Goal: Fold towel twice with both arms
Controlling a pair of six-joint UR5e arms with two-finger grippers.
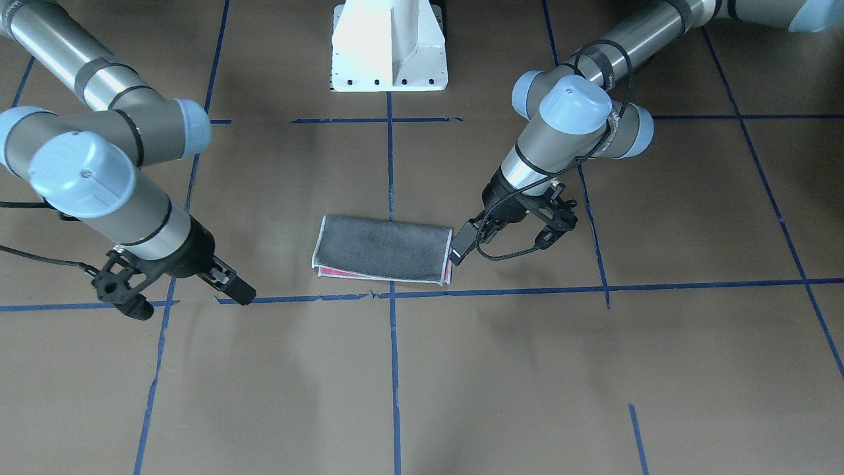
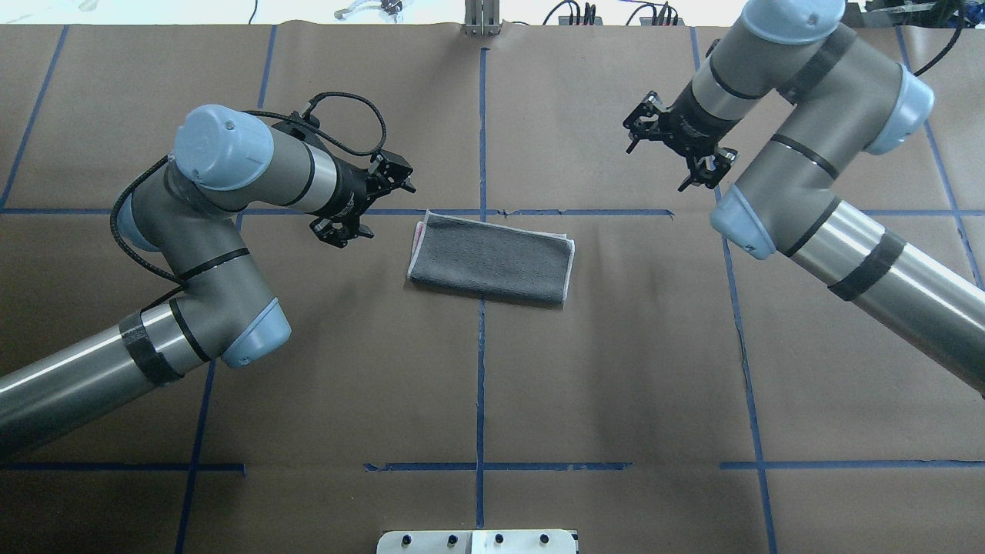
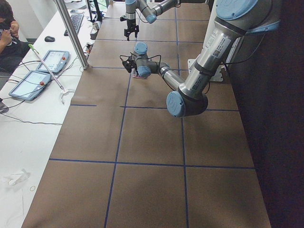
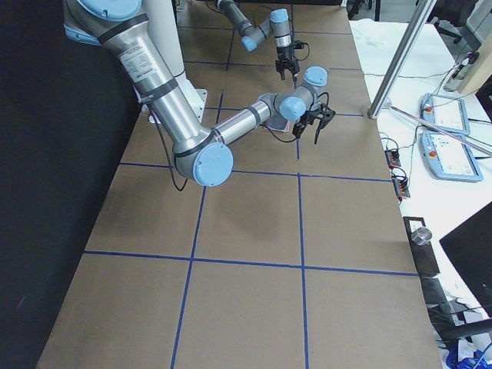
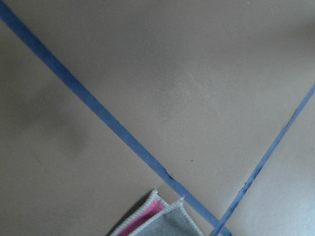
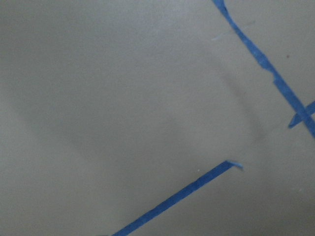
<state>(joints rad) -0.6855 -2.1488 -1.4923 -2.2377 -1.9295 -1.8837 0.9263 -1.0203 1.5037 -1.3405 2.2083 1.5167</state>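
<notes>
Towel (image 1: 382,247) folded once, grey face up, pink edge peeking out. It lies near the left gripper (image 1: 456,254), not touching. Right gripper (image 1: 239,290) well apart, holds nothing. Fingers wide open on both.

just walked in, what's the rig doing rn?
Two-arm towel fold, partway through. The towel lies flat on the table, folded once into a rectangle, grey face up, with pink showing at one edge. The left gripper hovers near one short end, not touching. The right gripper hangs clear of the other end, holding nothing. Second fold not yet done.
</notes>
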